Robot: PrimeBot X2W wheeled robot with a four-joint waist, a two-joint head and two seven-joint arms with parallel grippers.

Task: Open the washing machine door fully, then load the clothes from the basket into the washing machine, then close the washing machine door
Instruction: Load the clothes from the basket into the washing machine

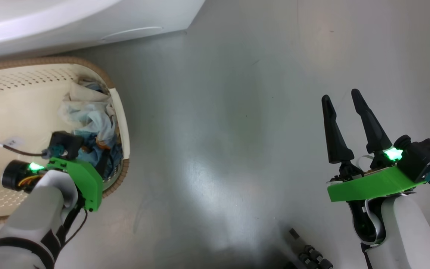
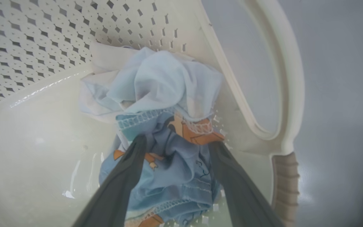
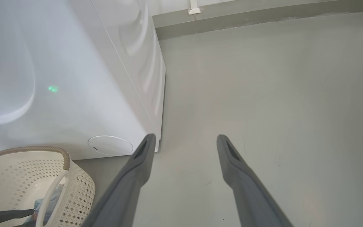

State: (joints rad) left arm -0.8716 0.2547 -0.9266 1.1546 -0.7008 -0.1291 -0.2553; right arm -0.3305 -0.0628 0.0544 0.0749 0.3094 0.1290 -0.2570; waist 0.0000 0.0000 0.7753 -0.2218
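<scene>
The clothes [image 2: 156, 82] are lying heaped inside the basket [image 2: 43, 37], bunched against its end wall below the handle opening. The left gripper [image 2: 177, 142] is being held down inside the basket with its two fingers spread wide, one at each side of the blue printed garment. Nothing is being pinched, and whether the tips are touching cloth cannot be told. The right gripper [image 1: 341, 95] is being held well away from the basket, over bare floor [image 1: 218, 130], with its fingers likewise spread and empty. The washing machine [image 3: 74, 94] is standing just behind the basket. Whether its door is fully open cannot be judged here.

Several risks are being run, by judgement. Should the fingers be closed too high, only a fold of the blue garment may be caught, and the pale cloth may be left in the basket or dropped on the lift. Should they be pushed too deep or toward the end wall, the perforated plastic may be pinched and the light basket dragged or tipped. A trailing garment may be snagged on the basket's rim.
</scene>
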